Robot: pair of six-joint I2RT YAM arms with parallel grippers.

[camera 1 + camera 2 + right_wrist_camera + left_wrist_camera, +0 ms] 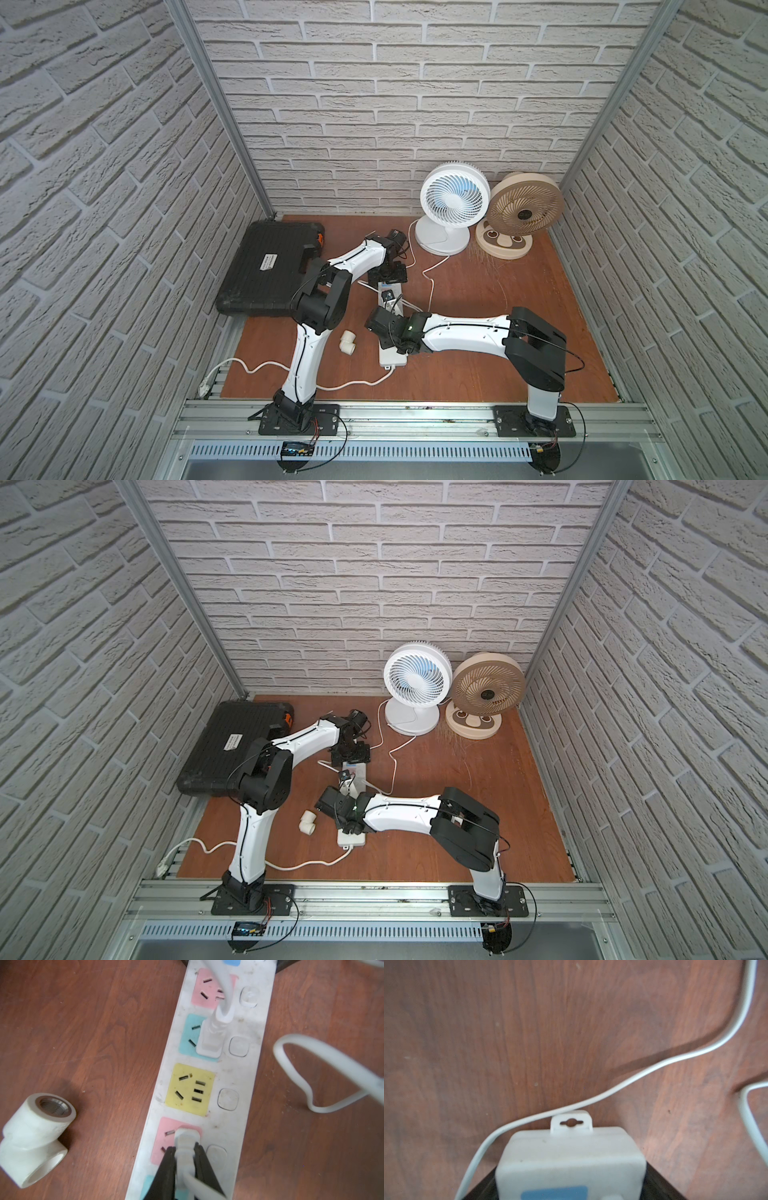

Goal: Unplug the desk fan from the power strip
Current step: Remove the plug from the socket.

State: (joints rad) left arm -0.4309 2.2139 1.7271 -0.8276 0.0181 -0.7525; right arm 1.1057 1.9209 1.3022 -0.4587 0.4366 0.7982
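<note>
R gripper (pixel 185 1159) clamped on plug (pixel 186 1138), strip's (pixel 247 1076) pink socket.

In both top views the arms hide most of the power strip (pixel 392 358); its sockets are too small to read.

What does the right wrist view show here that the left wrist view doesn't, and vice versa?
Only the right wrist view: the right hand shut on a white plug in a pink socket, a second plug in a teal socket, an empty yellow socket, and a white pipe elbow.
Only the left wrist view: the strip's end with its hanging tab.
Both: the power strip, white cord and brown tabletop.
</note>
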